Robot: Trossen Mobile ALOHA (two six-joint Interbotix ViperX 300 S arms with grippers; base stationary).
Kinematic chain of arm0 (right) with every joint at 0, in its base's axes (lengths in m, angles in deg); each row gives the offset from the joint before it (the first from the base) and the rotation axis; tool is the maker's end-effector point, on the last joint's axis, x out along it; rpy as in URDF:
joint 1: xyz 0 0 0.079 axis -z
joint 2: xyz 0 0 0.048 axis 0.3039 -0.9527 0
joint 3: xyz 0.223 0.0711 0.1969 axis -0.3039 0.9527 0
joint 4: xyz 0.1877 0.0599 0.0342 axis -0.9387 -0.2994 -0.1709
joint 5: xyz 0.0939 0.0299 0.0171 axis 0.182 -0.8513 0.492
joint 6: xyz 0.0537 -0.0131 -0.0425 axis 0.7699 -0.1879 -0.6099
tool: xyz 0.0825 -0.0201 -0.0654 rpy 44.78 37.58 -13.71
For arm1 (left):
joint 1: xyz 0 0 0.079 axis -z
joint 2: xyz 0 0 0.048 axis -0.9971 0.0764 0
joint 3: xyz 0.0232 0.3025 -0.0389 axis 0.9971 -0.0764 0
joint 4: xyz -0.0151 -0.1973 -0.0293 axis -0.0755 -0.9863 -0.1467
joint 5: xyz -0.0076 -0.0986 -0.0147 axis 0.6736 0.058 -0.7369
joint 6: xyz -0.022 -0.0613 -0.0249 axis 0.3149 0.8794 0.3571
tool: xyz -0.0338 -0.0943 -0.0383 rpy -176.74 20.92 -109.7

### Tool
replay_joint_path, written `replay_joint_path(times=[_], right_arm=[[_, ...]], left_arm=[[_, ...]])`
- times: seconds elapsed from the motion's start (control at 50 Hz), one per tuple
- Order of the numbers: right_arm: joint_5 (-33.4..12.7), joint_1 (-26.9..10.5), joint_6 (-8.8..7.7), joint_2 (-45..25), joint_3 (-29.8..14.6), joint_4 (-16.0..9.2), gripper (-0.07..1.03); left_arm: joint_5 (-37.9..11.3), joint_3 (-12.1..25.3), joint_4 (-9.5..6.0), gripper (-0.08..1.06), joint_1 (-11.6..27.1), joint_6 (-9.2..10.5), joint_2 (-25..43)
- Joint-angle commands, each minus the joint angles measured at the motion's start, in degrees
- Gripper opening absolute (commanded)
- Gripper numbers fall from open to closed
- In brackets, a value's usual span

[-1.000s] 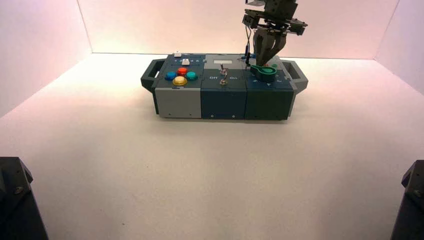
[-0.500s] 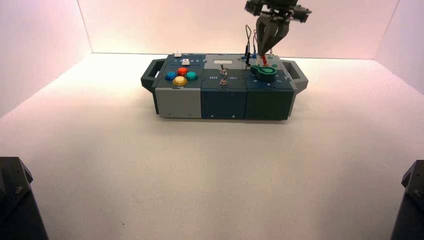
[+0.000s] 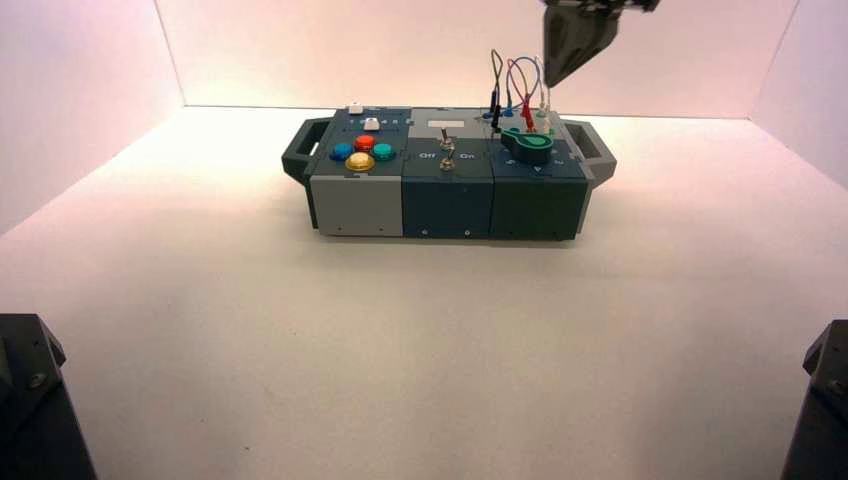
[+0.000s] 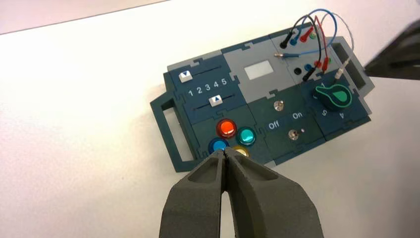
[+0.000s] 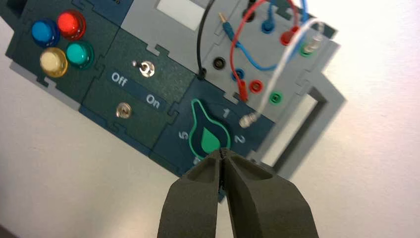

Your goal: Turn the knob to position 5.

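Note:
The teal-green knob (image 3: 528, 146) sits on the right end of the box (image 3: 445, 195), with its pointed tip to the box's left. In the right wrist view the knob (image 5: 205, 135) has its tip between the printed 5 and 1. It also shows in the left wrist view (image 4: 336, 96). My right gripper (image 3: 554, 78) hangs shut and empty well above the knob and behind it; its own view shows the tips (image 5: 221, 151) closed. My left gripper (image 4: 226, 151) is shut and empty, high above the box's button end, and is out of the high view.
Red, blue, yellow and teal push buttons (image 3: 362, 151) sit on the box's left part, with two toggle switches (image 3: 447, 153) in the middle. Looped wires (image 3: 515, 85) rise from sockets behind the knob. Handles (image 3: 298, 150) stick out at both ends of the box.
My right gripper has risen from just above the knob, up and to the right, clear of the wires. The knob and box have not moved.

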Motion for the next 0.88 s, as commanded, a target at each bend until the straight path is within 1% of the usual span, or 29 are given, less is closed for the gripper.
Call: replay_joint_path(times=[0.02,0.14,0.28,0.52,0.68,0.88], right_arm=[[2.4,-0.2,-0.26,5.7,2.3,1.3,-0.02],[5.7,-0.1,-0.26,9.1,5.8,2.5,-0.02],[9.1,-0.1,-0.26,10.5,8.8,3.3,-0.02],[11.2,-0.1,-0.18,10.5,11.2,3.3,-0.02],[11.3,0.0,-0.18,10.7,11.0,3.4,-0.02],[10.8,-0.1,-0.18,12.1,11.2,3.5,-0.02]], left_arm=[[2.2,0.3,0.0,-0.03,-0.2,-0.26,-0.4],[4.2,-0.4,0.0,-0.03,-0.2,-0.26,-0.4],[5.7,-1.2,0.0,-0.03,-0.2,-0.18,-0.6],[8.3,-2.4,0.26,-0.03,-0.2,-0.35,-0.4],[9.8,-2.9,0.26,-0.03,-0.2,-0.35,-0.3],[10.1,-3.0,0.35,-0.03,-0.2,-0.35,-0.3]])
